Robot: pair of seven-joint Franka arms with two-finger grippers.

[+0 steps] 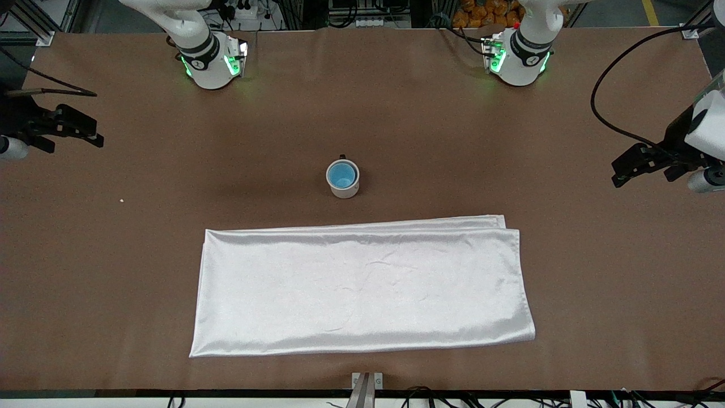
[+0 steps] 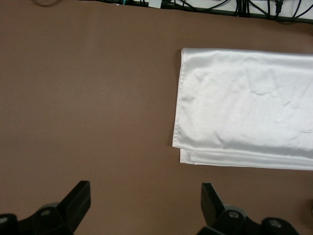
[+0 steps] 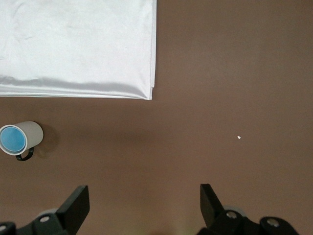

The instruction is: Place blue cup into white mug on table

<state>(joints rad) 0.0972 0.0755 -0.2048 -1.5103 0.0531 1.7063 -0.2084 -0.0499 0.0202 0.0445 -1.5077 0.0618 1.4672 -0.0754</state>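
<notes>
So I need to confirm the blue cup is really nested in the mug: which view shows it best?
The front view: it looks down into the white mug, where the blue cup fills the opening. The right wrist view shows the same pair larger, but at the picture's edge. The left wrist view misses them, showing only cloth and table.

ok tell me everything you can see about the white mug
The white mug is a small cylinder with a matte off-white wall and a dark handle on the side facing the robots' bases. It stands upright on the brown table, near the middle, farther from the front camera than the white cloth and apart from it. The blue cup sits inside it, filling the opening. Nothing else touches it.
</notes>
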